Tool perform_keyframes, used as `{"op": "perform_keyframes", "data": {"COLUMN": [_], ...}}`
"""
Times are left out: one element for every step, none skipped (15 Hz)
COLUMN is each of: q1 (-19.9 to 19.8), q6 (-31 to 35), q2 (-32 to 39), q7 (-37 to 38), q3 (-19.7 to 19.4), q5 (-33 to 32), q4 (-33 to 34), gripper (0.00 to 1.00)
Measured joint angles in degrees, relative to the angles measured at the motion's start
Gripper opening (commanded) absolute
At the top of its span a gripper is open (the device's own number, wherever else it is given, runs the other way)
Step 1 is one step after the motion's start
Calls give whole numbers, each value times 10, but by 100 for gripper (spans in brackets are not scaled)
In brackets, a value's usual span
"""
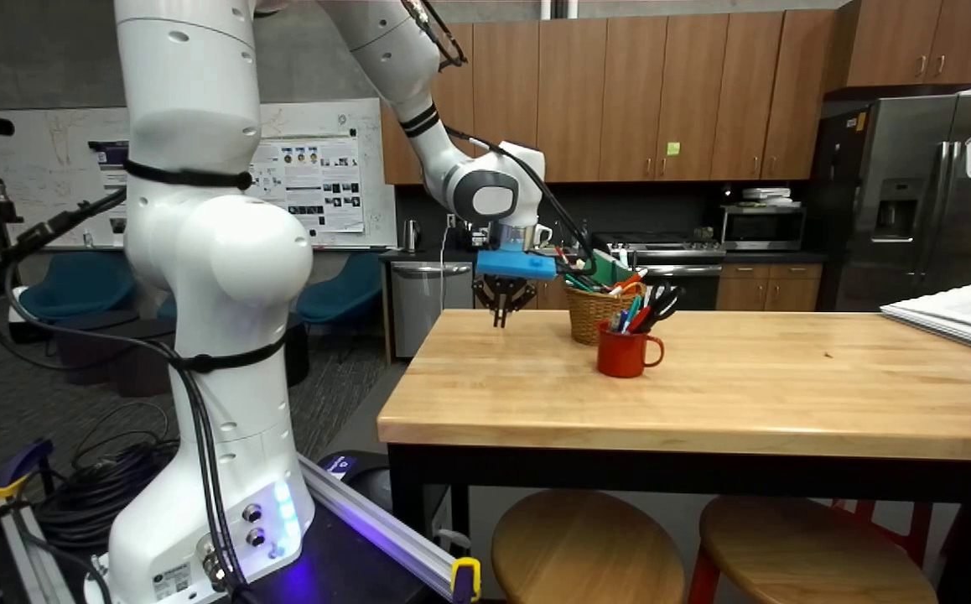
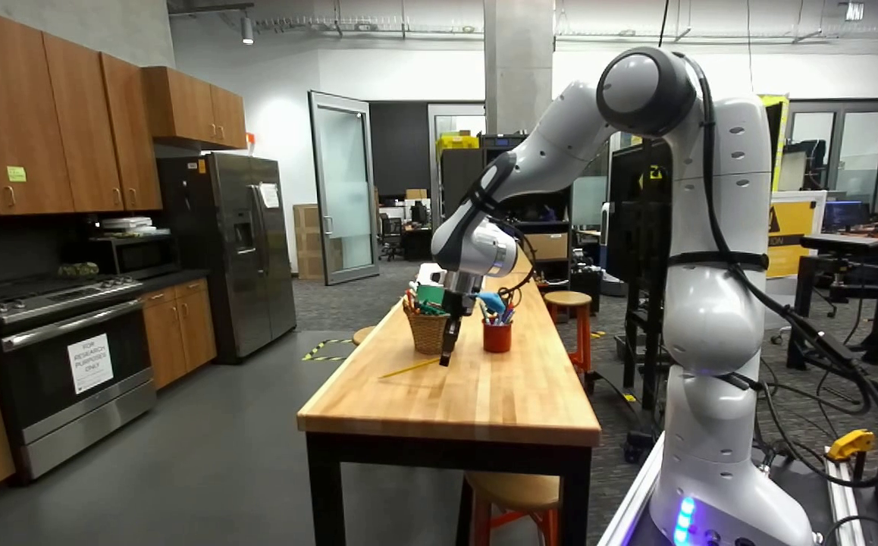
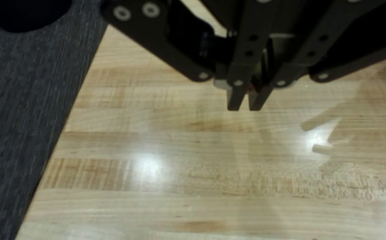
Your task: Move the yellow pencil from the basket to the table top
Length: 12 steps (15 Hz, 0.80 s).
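Observation:
The yellow pencil (image 2: 409,369) shows in an exterior view, sticking out sideways from my fingertips over the table top (image 2: 439,409). My gripper (image 2: 446,359) is shut on it; it also shows in an exterior view (image 1: 500,320), a little above the wood. In the wrist view my fingertips (image 3: 245,106) are a narrow gap apart, with a small reddish end of the pencil (image 3: 250,88) between them; the rest of it is hidden there. The brown wicker basket (image 1: 584,317), full of pens and sticks, stands upright beside the gripper and also shows in an exterior view (image 2: 428,332).
A red mug (image 1: 622,356) with pens and scissors stands beside the basket. Papers (image 1: 963,319) lie at the table's other end. Wooden stools (image 1: 588,545) stand under the table. The table's edge (image 3: 69,113) and dark floor show in the wrist view.

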Motion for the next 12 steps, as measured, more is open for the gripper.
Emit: {"op": "perform_keyframes", "data": {"q1": [-4, -7, -10, -12, -15, -18, -20, -23, -25, -28, -30, -32], "q6": [0, 0, 0, 0, 0, 0, 0, 0, 0, 0, 0, 0], "q2": [5, 10, 14, 19, 22, 25, 29, 31, 34, 36, 38, 39], "q7": [-1, -1, -1, -1, -1, -1, -1, -1, -1, -1, -1, -1], "q3": [4, 8, 12, 16, 19, 22, 24, 26, 28, 29, 29, 30], "q5": [0, 0, 0, 0, 0, 0, 0, 0, 0, 0, -1, -1], "q4": [2, 5, 7, 8, 10, 11, 12, 12, 13, 14, 14, 14], "gripper": [2, 2, 2, 8, 27, 34, 40, 47, 53, 61, 66, 73]}}
